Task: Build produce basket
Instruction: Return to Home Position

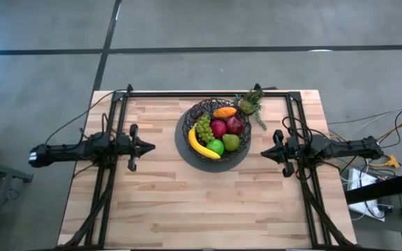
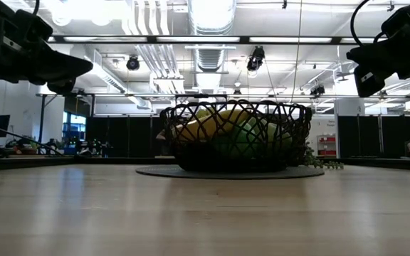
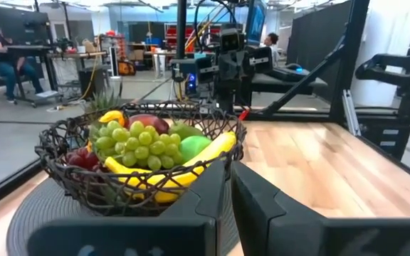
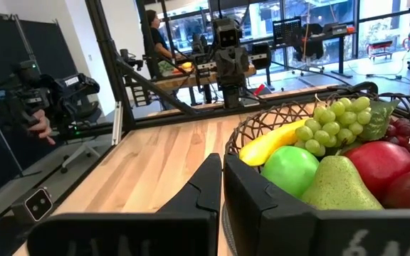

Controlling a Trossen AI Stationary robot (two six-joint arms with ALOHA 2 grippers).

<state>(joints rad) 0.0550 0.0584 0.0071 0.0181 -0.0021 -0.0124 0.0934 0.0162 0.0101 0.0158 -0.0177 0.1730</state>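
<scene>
The dark wire basket stands on a flat grey round mat at the table's far middle. In it lie a yellow banana, green grapes, a red apple, a green apple, a pear, an orange piece and purple grapes. My left gripper hovers shut to the basket's left; my right gripper hovers shut to its right. Both point at the basket and hold nothing.
A leafy green sprig lies by the basket's far right side, partly on the mat. Black frame rails run along the table's far edge and down both sides. Bare wood fills the near half. People show in the room beyond.
</scene>
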